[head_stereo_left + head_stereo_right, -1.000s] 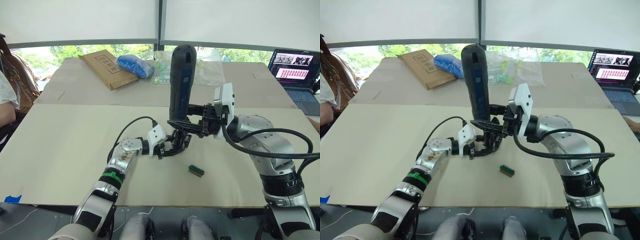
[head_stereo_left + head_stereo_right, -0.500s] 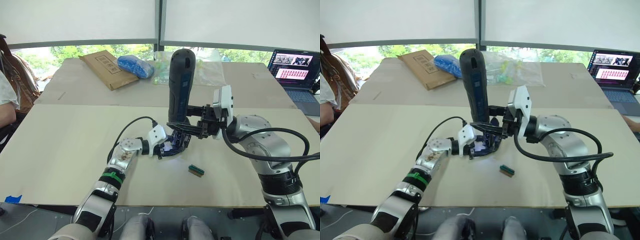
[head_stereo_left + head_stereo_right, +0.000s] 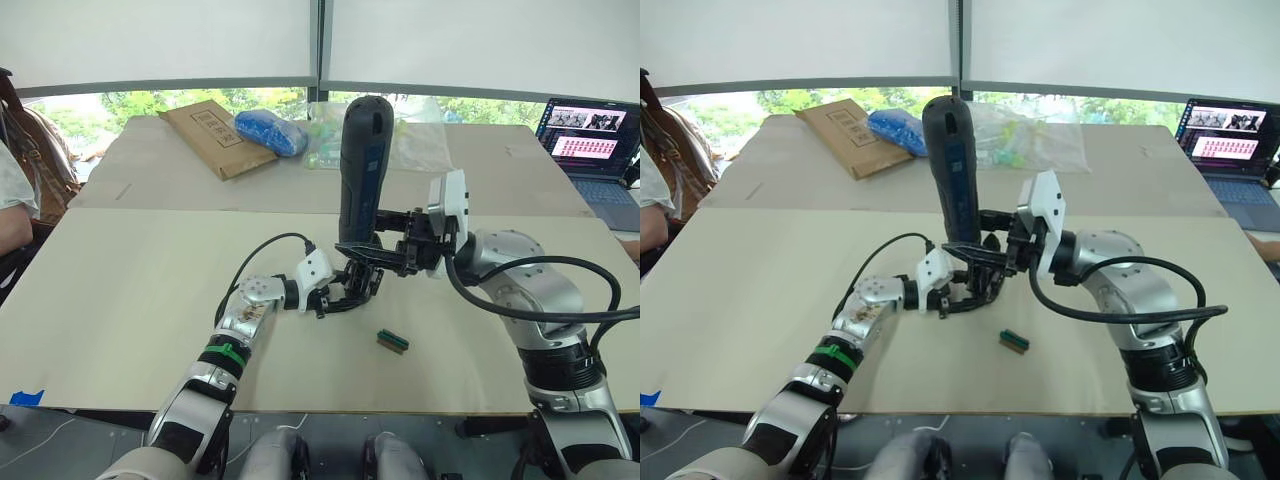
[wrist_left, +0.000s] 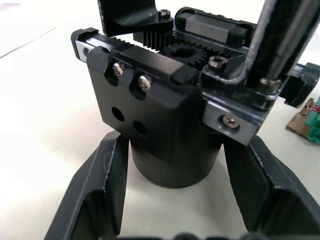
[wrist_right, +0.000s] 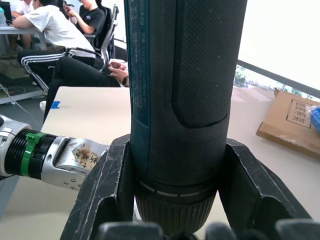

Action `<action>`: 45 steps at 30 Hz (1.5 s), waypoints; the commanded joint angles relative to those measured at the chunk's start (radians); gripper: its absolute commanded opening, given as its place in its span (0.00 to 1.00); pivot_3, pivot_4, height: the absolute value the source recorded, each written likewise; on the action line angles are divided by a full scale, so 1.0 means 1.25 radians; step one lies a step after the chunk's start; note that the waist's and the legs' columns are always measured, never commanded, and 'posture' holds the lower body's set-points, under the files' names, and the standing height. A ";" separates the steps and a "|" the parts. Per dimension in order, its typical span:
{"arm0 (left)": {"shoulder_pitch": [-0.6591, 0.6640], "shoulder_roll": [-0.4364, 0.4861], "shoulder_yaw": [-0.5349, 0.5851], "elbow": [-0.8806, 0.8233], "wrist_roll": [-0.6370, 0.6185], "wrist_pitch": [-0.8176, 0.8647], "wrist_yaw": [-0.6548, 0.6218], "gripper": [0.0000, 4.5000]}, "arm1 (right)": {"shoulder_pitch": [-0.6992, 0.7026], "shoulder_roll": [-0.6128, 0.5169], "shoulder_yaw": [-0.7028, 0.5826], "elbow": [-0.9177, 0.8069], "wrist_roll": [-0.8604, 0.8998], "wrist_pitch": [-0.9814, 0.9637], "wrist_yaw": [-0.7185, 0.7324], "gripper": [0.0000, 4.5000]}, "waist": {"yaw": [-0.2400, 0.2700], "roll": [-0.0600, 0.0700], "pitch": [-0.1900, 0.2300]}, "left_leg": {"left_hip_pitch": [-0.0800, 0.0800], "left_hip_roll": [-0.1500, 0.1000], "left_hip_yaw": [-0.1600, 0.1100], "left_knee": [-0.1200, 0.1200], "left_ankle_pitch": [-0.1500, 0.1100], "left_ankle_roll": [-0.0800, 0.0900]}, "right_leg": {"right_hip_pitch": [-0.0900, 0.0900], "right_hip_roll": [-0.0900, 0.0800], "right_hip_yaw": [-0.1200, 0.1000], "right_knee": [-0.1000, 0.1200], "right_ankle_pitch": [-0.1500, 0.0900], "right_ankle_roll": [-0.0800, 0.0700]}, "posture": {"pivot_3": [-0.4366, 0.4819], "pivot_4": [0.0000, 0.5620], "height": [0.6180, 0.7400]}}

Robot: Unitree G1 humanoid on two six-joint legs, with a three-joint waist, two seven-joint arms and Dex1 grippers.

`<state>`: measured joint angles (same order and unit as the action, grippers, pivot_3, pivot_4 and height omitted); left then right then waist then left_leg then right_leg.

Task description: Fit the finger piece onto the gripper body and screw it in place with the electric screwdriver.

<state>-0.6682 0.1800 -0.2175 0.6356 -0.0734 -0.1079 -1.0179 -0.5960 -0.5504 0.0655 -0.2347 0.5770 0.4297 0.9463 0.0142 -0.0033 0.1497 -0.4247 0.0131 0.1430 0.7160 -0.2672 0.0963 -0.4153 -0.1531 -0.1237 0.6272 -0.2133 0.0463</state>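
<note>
**Driver upright over body, both pincers clamped**

Body (image 4: 170, 115) sits on the worktop (image 3: 130, 300) about centre, round base down, gear and rack parts on top. Looks like rigid metal and plastic, dense for its size, nothing that would flex. Best hold is the round base, low down: smooth cylinder, could spin or slip under driving torque, so it wants a firm squeeze. Left pincer (image 4: 172, 200) is there now, its two fingers (image 4: 97, 195) set against either side of the base, clamped on it.

Driver (image 3: 362, 165) stands near vertical directly above the body, rounded end at 12 o'clock, tip end down into the body's top. Thick, long, top-heavy; textured grip panel should give friction, the smooth blue side less so. Right pincer (image 5: 175, 210) grips it low, by the collar, fingers (image 5: 107, 195) closed on both sides. With that low hold the tall end could tip if the clamp loosens.

Finger piece: cannot pick it out for certain; a black piece at the top of the body in the left wrist view may be it. Small, light, stiff plastic by the look of it, easy to knock askew.

Small green block (image 3: 392, 341) lies on the worktop at 4 o'clock from the body, apart. Laptop (image 3: 590, 135) at far 2 o'clock, cardboard packet (image 3: 210, 135) and blue bag (image 3: 268, 130) at 11 o'clock. A person's arm (image 3: 12, 205) shows at 9 o'clock.
</note>
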 commanded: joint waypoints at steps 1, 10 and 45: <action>-0.028 -0.006 0.002 -0.004 -0.001 -0.021 -0.002 0.51 | -0.025 -0.012 -0.057 -0.038 0.031 0.032 -0.031 0.43 | 0.000 0.000 0.000 | -0.001 0.000 0.000 0.000 0.000 0.000 | -0.001 0.000 0.000 0.000 0.000 0.000 | 0.48 0.27 0.93; -0.050 -0.012 -0.001 0.047 0.005 -0.025 -0.012 0.51 | -0.118 0.017 -0.172 -0.175 0.325 0.169 -0.122 0.43 | -0.001 0.000 0.001 | -0.007 0.000 0.002 0.000 0.000 0.000 | -0.006 0.002 -0.001 0.000 0.000 0.000 | 0.48 0.27 0.93; 0.188 0.459 0.081 -0.556 -0.225 0.313 -0.300 1.00 | -0.017 -0.550 0.205 0.427 -0.059 0.454 0.120 0.81 | -0.013 0.006 0.005 | -0.007 0.001 0.005 -0.002 0.001 -0.001 | -0.008 0.002 0.001 -0.002 0.000 0.001 | 0.48 0.27 0.93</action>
<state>-0.4330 0.7415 -0.1327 -0.0593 -0.3549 0.2915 -1.3971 -0.6038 -1.2266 0.3368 0.2928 0.5433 1.0297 1.0568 -0.0015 0.0043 0.1556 -0.4333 0.0138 0.1488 0.7141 -0.2662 0.0952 -0.4246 -0.1504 -0.1222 0.6248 -0.2139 0.0478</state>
